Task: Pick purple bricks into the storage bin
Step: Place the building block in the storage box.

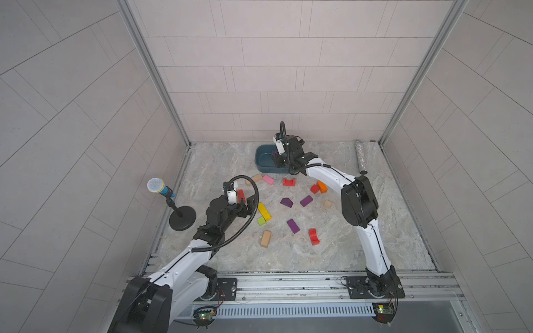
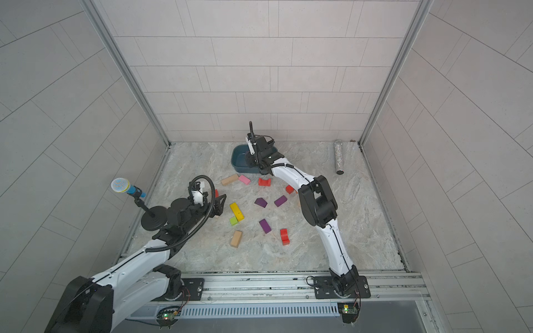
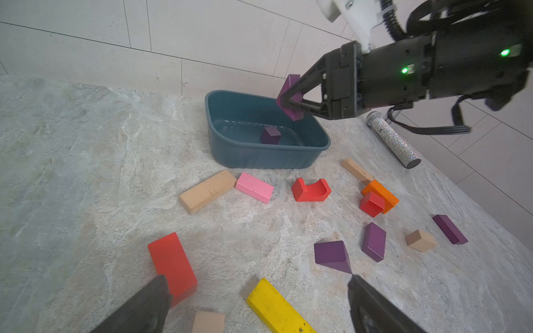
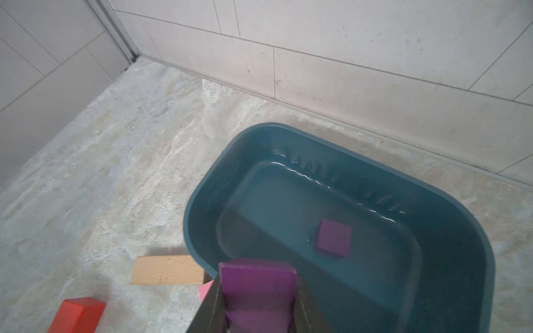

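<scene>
Cube (image 3: 270, 135) in storage bin (image 3: 245, 157), blocks (image 3: 333, 255) before it

Pink bar (image 3: 254, 187) beside tan plank (image 3: 207, 191), yellow bar (image 1: 264, 211) by green cube (image 1: 261, 220), glittery microphone (image 1: 360, 157) near back wall (image 1: 288, 86).

In both top views the right arm (image 1: 326, 173) hides perhaps half the storage bin (image 1: 263, 161).

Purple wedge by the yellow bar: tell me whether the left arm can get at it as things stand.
Probably yes. The left gripper is open and empty, and the purple wedge lies just ahead of it in the left wrist view, with nothing between them.
</scene>
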